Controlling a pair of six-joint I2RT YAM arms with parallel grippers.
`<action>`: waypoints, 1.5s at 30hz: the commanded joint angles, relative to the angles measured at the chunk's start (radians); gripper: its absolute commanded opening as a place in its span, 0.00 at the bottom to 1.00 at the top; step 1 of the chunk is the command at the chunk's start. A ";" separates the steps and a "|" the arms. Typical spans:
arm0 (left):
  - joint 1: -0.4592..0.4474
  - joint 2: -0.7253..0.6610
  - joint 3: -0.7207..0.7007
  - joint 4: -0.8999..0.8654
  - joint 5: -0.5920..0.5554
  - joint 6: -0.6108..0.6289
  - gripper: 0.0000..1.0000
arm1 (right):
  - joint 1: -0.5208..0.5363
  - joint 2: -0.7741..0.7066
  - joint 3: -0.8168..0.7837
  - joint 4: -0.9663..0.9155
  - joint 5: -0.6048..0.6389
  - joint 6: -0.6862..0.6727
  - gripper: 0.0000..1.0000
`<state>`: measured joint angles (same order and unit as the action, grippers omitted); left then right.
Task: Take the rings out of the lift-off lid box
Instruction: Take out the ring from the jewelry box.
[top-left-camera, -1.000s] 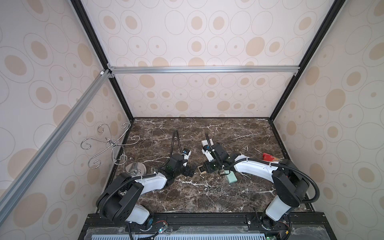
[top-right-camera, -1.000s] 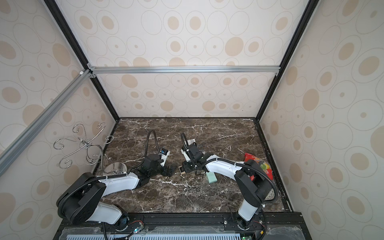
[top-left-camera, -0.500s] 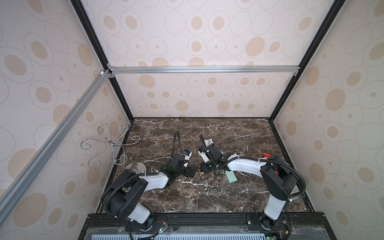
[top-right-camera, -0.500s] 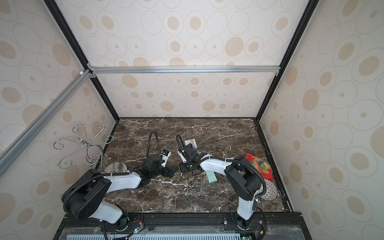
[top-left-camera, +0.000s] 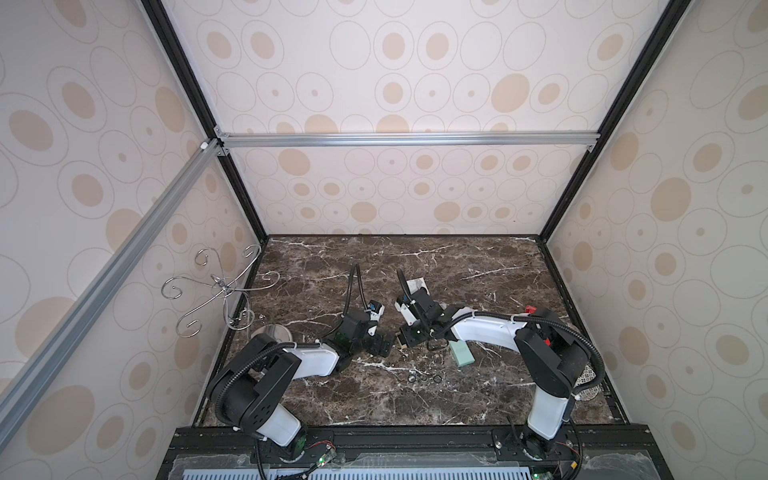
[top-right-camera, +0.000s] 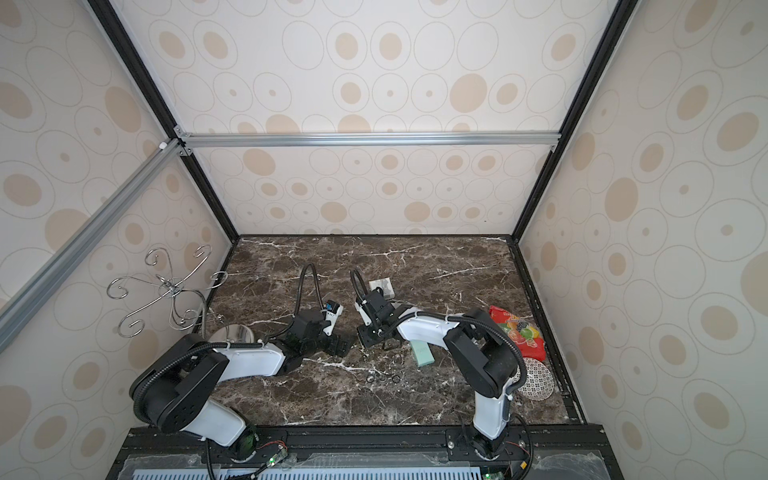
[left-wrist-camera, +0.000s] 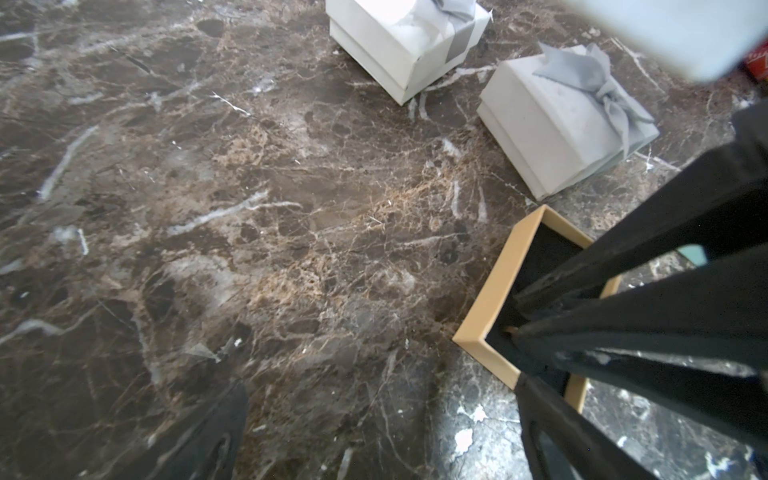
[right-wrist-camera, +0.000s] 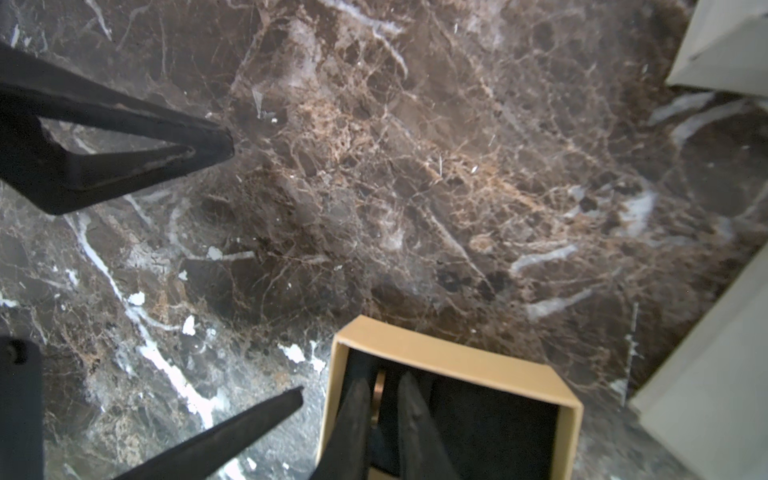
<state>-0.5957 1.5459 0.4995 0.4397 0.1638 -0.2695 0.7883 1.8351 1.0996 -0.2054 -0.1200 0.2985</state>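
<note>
The lift-off lid box (right-wrist-camera: 453, 353) is tan with a black lining and stands open at mid-table (top-left-camera: 400, 341). My right gripper (right-wrist-camera: 384, 388) reaches into it. Its fingers are still closing on a brassy ring (right-wrist-camera: 378, 392) that stands edge-on between them. Three more rings (top-left-camera: 424, 378) (top-right-camera: 381, 379) lie in a row on the marble nearer the front, seen in both top views. My left gripper (left-wrist-camera: 382, 419) hovers wide open just left of the box and holds nothing. One of its fingers (right-wrist-camera: 249, 419) lies along the box's outer wall. The mint lid (top-left-camera: 461, 353) lies to the right.
Two white gift boxes with grey bows (left-wrist-camera: 407, 45) (left-wrist-camera: 561, 124) stand just behind the tan box. A curly silver wire stand (top-left-camera: 220, 286) with its round base (top-left-camera: 272, 332) is at the left wall. A red snack packet (top-right-camera: 515, 332) and a patterned dish (top-right-camera: 536, 378) lie at the right edge.
My right gripper has lowered into the tan box and its fingers are drawing together around the ring. The left gripper has stayed open beside the box.
</note>
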 joint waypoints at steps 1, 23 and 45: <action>-0.002 0.011 0.005 0.036 0.015 -0.023 1.00 | 0.008 0.021 0.019 -0.016 0.002 0.003 0.14; 0.000 0.060 0.022 0.064 0.028 -0.042 1.00 | 0.009 -0.052 -0.040 0.039 -0.051 0.005 0.00; 0.000 0.062 0.023 0.053 0.026 -0.035 1.00 | 0.008 -0.129 -0.098 0.100 -0.048 0.012 0.00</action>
<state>-0.5957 1.5940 0.4999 0.4870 0.1898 -0.2966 0.7902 1.7374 1.0149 -0.1234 -0.1646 0.3073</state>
